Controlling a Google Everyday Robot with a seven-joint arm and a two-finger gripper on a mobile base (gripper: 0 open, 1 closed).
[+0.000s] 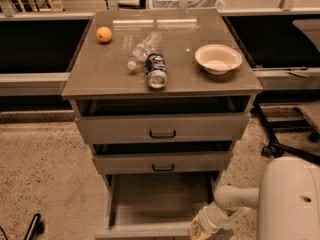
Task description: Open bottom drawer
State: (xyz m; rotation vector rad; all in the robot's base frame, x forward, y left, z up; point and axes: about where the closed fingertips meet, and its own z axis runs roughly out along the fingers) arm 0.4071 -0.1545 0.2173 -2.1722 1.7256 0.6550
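Observation:
The bottom drawer (pixel 150 204) of the grey cabinet (pixel 160 129) is pulled far out toward me; its empty inside shows and its front edge (pixel 145 231) runs off the bottom of the view. My gripper (pixel 200 230) sits at the drawer's front right corner, at the end of my white arm (pixel 235 201). The drawer's dark pull is out of view. The top drawer (pixel 162 128) and middle drawer (pixel 162 162) stand slightly ajar.
On the cabinet top lie an orange (pixel 104 34), a clear plastic bottle (pixel 142 49), a can (pixel 156 70) on its side and a white bowl (pixel 218 59). A chair base (pixel 285 144) stands on the right. My white body (pixel 295 199) fills the lower right.

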